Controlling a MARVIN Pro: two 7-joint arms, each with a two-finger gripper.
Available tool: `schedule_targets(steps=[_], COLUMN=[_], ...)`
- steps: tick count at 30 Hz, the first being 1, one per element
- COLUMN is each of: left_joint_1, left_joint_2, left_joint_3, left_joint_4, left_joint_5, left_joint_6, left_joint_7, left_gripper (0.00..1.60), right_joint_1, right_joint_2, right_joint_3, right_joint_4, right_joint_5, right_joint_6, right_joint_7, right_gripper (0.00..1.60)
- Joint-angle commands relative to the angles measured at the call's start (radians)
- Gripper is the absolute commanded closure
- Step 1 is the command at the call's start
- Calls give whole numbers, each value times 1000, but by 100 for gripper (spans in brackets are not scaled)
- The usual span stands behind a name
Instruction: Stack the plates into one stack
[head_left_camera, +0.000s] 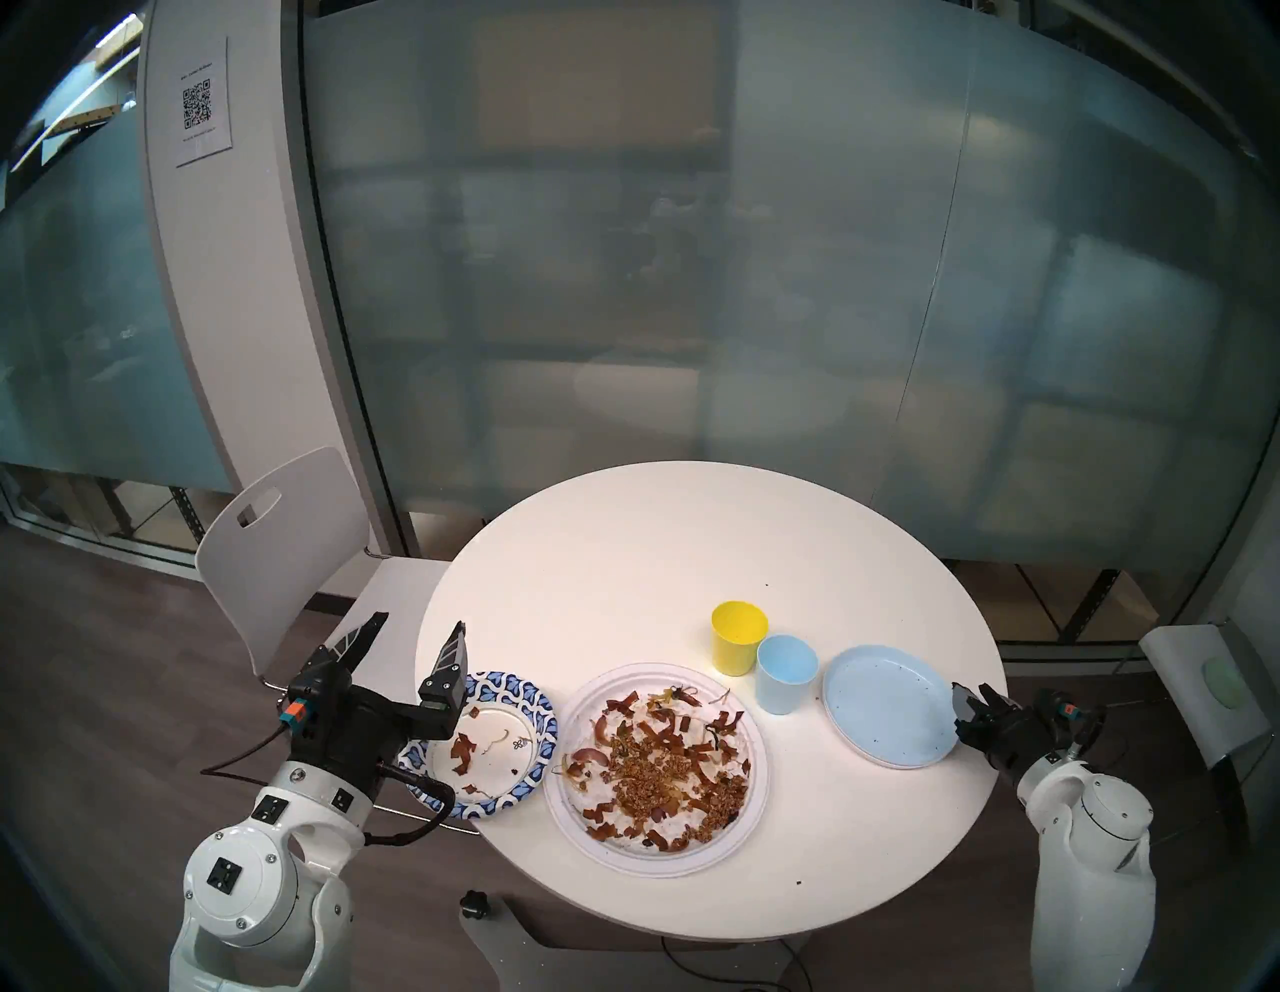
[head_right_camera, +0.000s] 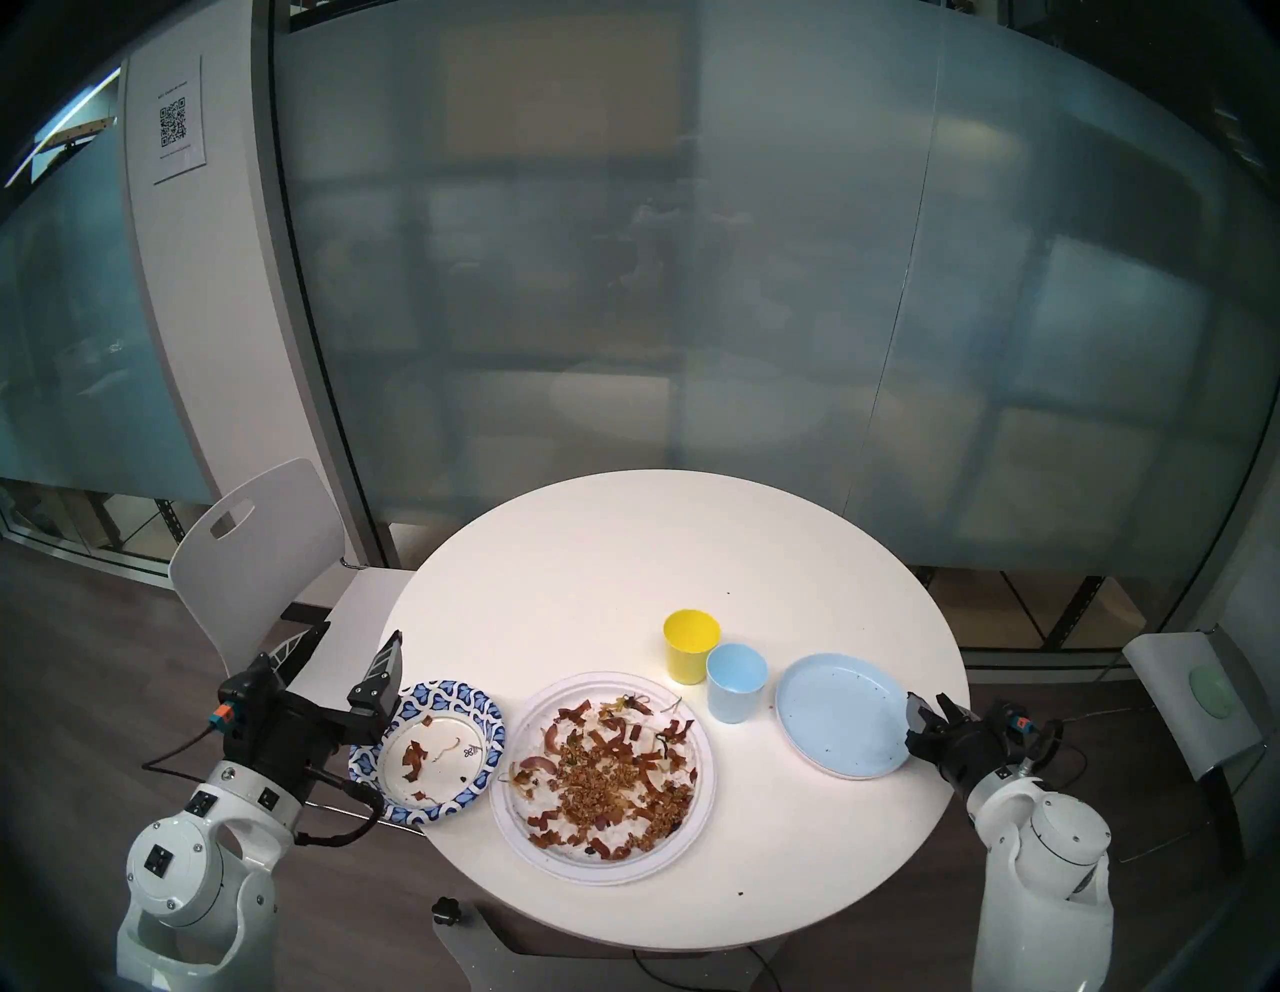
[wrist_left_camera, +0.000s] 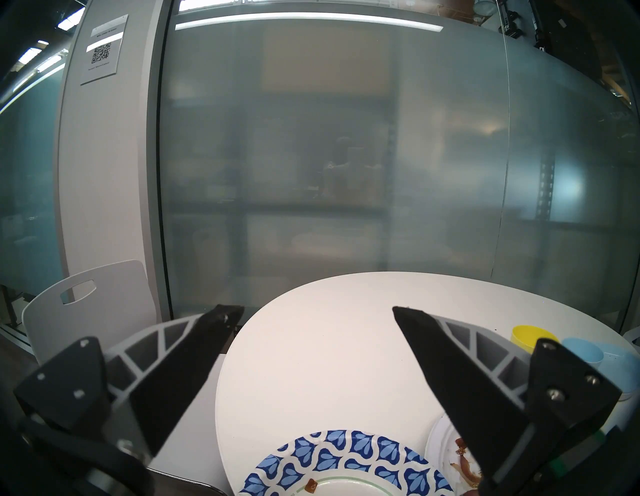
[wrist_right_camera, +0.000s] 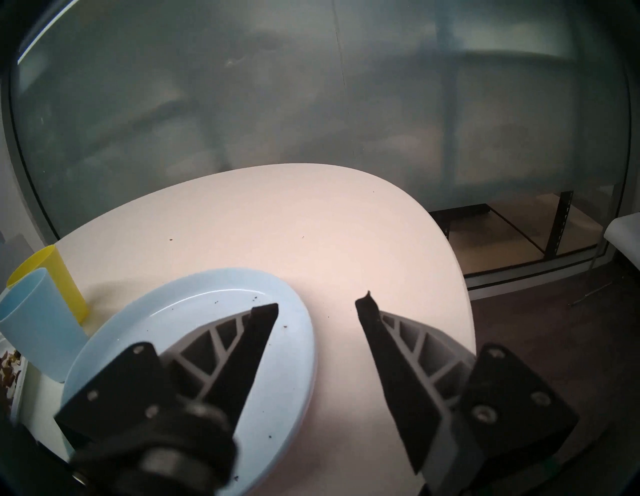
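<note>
Three plates lie apart along the near side of the round white table (head_left_camera: 623, 554). The blue-and-white patterned-rim paper plate (head_left_camera: 533, 706) holds a few brown scraps at the left edge. A large white paper plate (head_left_camera: 751, 796) full of brown scraps sits in the middle. The plain light-blue plate (head_left_camera: 890, 706) rests flat at the right. My left gripper (head_left_camera: 415, 634) hangs open high by the patterned plate's (wrist_left_camera: 332, 446) back-left side, holding nothing. My right gripper (wrist_right_camera: 316, 304) is open astride the light-blue plate's (wrist_right_camera: 207, 311) right rim, one finger over the plate, the other over the table.
A yellow cup (head_left_camera: 740, 644) and a light-blue cup (head_left_camera: 786, 672) stand touching between the large plate and the light-blue plate. A white chair (head_left_camera: 277, 540) is at the table's left, another seat (head_left_camera: 1205, 693) at its right. A frosted glass wall runs behind.
</note>
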Motion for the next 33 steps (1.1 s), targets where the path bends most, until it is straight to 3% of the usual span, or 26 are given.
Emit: schedule_targets(steps=[1, 2, 7, 23, 33], left_joint_1=[1, 1, 1, 1, 1], left_joint_2=[-2, -2, -2, -2, -2], left_joint_3=[0, 0, 0, 0, 1], left_joint_4=[-21, -21, -21, -21, -21], left_joint_5=[1, 1, 1, 1, 1], left_joint_6=[-3, -3, -3, -3, -3], left_joint_7=[2, 2, 2, 2, 3], left_gripper=[0, 0, 0, 0, 0], right_joint_1=[14, 17, 33, 72, 59], right_joint_2=[15, 15, 36, 76, 102], right_joint_3=[7, 8, -6, -29, -54], right_joint_4=[-2, 3, 29, 91, 84], right_joint_5=[7, 10, -7, -30, -71], right_joint_6=[12, 13, 43, 89, 135], right_joint_7=[7, 10, 8, 14, 28], right_gripper=[25, 10, 0, 0, 38])
